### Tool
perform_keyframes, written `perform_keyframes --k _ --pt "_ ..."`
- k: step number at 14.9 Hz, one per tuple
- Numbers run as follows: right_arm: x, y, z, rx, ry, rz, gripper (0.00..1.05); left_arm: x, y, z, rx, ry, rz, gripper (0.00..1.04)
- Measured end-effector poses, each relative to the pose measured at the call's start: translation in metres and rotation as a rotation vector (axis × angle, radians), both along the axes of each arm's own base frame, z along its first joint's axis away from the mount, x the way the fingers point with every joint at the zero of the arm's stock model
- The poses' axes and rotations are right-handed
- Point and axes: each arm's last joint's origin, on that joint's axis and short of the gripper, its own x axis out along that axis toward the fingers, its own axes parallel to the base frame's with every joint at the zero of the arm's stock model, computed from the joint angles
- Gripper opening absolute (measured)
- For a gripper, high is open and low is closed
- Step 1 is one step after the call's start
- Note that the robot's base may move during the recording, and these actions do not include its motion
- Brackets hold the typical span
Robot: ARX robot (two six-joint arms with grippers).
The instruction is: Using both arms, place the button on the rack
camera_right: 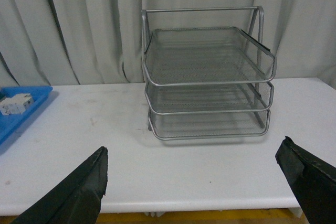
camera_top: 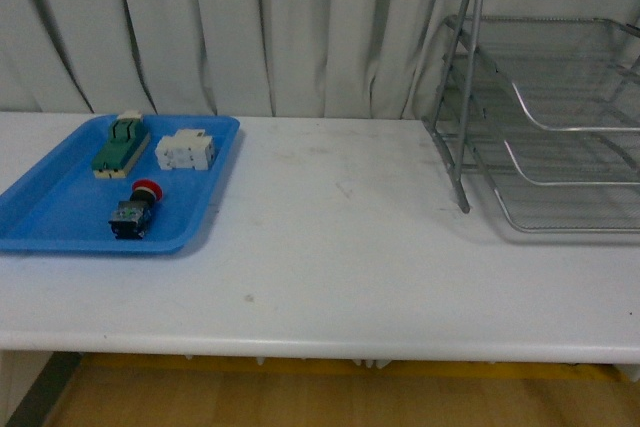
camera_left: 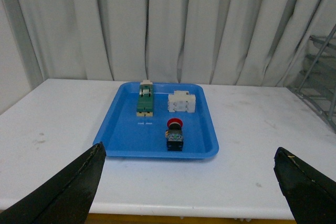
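The button [camera_top: 135,209] appears to lie on its side in the blue tray [camera_top: 60,197], near the tray's front rim, red cap towards the tray's back; the green-and-cream block [camera_top: 117,144] and the white block [camera_top: 185,150] sit behind it in the same tray, apart from it; the rack [camera_top: 540,117] stands well apart from the tray, beyond its right side. The button looks small, light and rigid; its round cap would likely slip, so the flat sides of the black body seem the better hold. No writing is legible. The left gripper [camera_left: 189,150] faces the tray, fingers spread wide, holding nothing; the right gripper [camera_right: 193,148] is equally wide and empty.
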Motion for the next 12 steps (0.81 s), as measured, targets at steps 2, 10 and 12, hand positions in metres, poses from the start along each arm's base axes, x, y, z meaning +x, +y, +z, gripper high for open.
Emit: perform_keyframes --k 2,10,12 --pt "0.0 0.0 0.0 0.0 0.0 0.0 0.98 0.0 0.0 0.0 0.0 0.0 0.0 0.98" --pt "0.0 0.0 0.0 0.0 0.0 0.0 0.98 0.0 0.0 0.0 0.0 0.0 0.0 0.98" --pt "0.0 0.0 0.0 0.0 0.0 0.0 0.98 0.0 0.0 0.0 0.0 0.0 0.0 0.98"
